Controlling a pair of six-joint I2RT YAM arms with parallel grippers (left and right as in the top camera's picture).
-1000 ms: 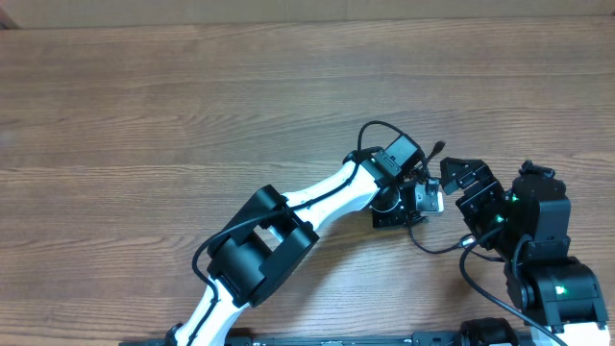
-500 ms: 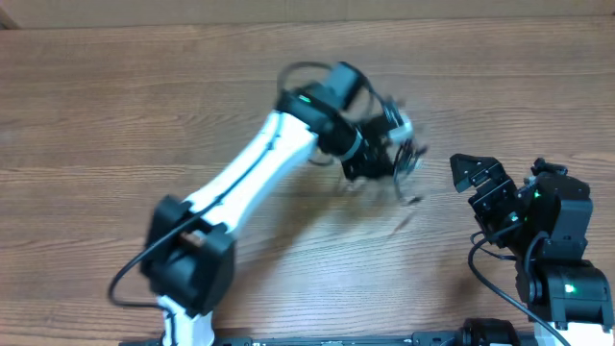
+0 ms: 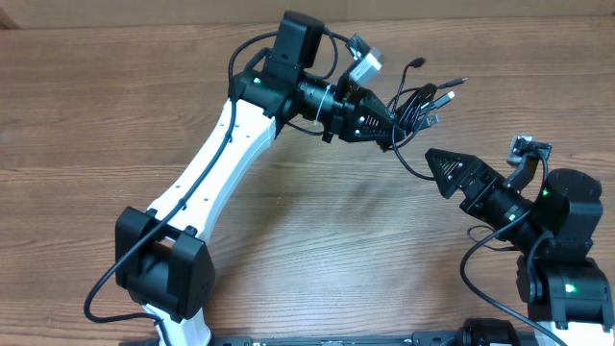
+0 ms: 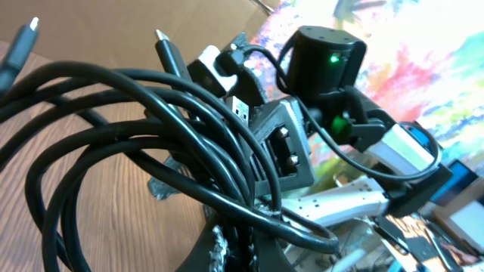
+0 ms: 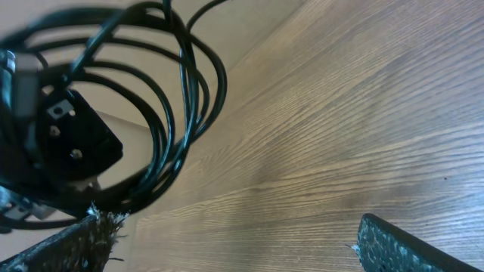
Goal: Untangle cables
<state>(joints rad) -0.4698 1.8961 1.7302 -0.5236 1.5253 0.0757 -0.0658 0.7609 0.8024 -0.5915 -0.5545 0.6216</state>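
The untangling looks barely begun: the left pincer (image 3: 392,133), clamped tight on the cables (image 3: 424,100), holds the whole bundle of black loops and plugs knotted together above the table (image 3: 115,106), while the right pincer (image 3: 447,168) gapes wide nearby, empty.

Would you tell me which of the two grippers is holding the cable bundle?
The left gripper, shut on the cables; the right gripper stands open and empty.
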